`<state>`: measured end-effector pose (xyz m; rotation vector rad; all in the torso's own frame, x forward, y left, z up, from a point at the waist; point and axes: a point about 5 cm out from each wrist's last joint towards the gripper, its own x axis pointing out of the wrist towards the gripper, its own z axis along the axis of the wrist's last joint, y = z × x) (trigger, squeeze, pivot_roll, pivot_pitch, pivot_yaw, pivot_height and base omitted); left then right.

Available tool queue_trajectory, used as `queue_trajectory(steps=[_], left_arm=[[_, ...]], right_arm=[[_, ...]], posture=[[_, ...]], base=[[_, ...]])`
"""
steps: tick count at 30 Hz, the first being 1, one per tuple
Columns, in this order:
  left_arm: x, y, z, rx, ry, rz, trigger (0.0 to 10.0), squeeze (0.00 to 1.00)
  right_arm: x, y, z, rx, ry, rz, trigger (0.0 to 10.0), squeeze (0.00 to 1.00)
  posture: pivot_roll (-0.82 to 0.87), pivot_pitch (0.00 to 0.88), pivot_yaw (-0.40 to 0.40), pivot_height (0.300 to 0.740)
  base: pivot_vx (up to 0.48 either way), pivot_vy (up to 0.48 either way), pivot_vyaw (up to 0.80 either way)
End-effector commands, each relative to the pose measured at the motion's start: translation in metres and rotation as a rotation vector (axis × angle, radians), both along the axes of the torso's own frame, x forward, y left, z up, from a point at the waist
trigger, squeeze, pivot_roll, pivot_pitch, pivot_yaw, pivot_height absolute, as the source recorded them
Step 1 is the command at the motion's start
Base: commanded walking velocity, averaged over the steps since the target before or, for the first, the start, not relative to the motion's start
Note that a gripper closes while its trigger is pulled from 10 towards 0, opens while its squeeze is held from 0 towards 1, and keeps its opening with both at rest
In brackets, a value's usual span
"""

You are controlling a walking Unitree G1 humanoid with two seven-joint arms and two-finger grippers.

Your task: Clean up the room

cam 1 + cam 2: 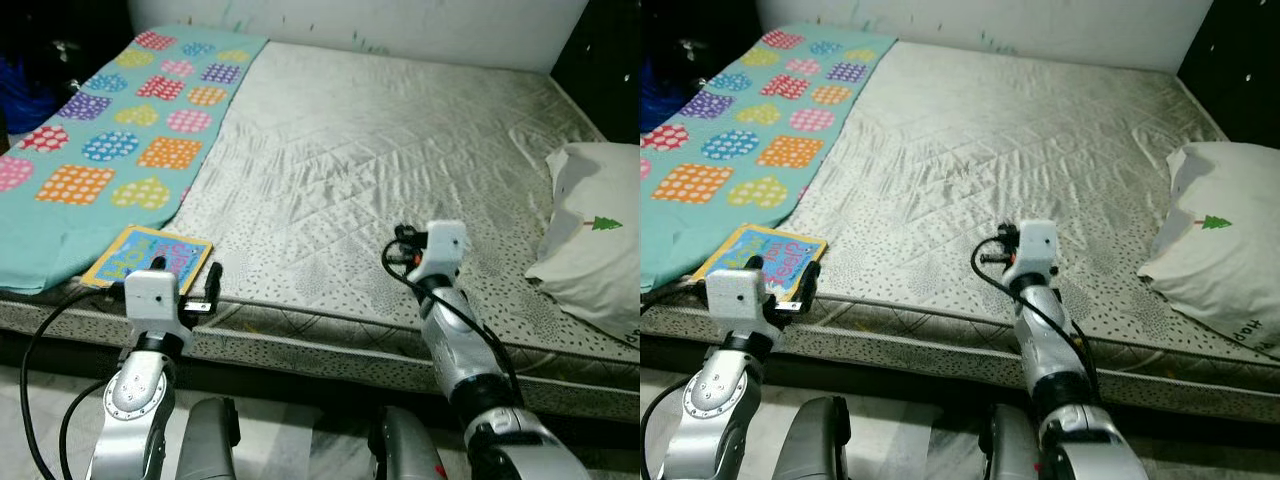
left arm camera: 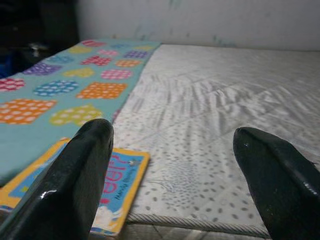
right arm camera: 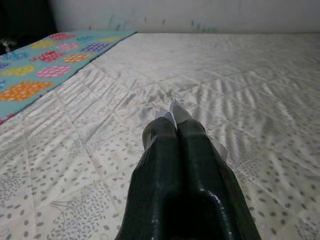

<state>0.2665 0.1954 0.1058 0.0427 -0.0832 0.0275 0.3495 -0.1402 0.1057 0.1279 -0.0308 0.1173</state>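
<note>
A colourful picture book [image 1: 148, 256] lies flat at the mattress's near left edge, partly on the teal blanket [image 1: 120, 140]. My left gripper [image 1: 188, 270] hovers just in front of the book, open, with nothing between its fingers [image 2: 85, 165]; the book [image 2: 122, 172] sits low beside one finger. My right gripper [image 3: 172, 129] is held over the near middle of the mattress [image 1: 380, 150], shut on a small white paper scrap [image 3: 172, 111] that pokes out past the fingertips.
A white pillow [image 1: 595, 230] with a small green tree print lies at the bed's right edge. The wall [image 1: 380, 25] runs behind the bed. Dark clutter [image 1: 30, 90] sits beyond the left side. The mattress's front edge [image 1: 330, 335] is just below my arms.
</note>
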Motion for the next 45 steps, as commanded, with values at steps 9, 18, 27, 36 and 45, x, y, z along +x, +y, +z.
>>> queue_trajectory(steps=[9, 18, 27, 36, 45], left_arm=[[-0.006, 0.000, -0.013, -0.013, 0.019, 0.029, 10.0, 0.00], [0.006, -0.007, -0.013, -0.043, 0.004, 0.030, 10.0, 0.00], [0.013, -0.003, -0.014, -0.033, 0.002, 0.022, 10.0, 0.00], [0.013, -0.006, -0.016, -0.031, 0.006, 0.004, 10.0, 0.00], [-0.002, -0.001, -0.024, -0.028, 0.052, -0.005, 10.0, 0.00]], right_arm=[[-0.026, 0.001, 0.000, 0.143, -0.019, 0.075, 10.0, 0.00], [-0.034, 0.009, 0.013, 0.162, -0.028, 0.148, 10.0, 0.00], [-0.035, 0.009, 0.015, 0.145, -0.019, 0.135, 10.0, 0.00], [-0.037, 0.002, 0.012, 0.134, 0.000, 0.093, 10.0, 0.00], [-0.051, -0.009, 0.000, 0.100, 0.050, 0.027, 10.0, 0.00]], posture=[[0.03, 0.000, -0.029, 0.579], [0.02, 0.000, -0.031, 0.632], [0.01, 0.000, -0.009, 0.695], [-0.01, 0.000, -0.003, 0.740], [0.00, 0.000, -0.003, 0.740]], base=[[0.000, 0.000, 0.00], [0.000, 0.000, 0.00], [0.000, 0.000, 0.00], [0.000, 0.000, 0.00], [0.000, 0.000, 0.00]])
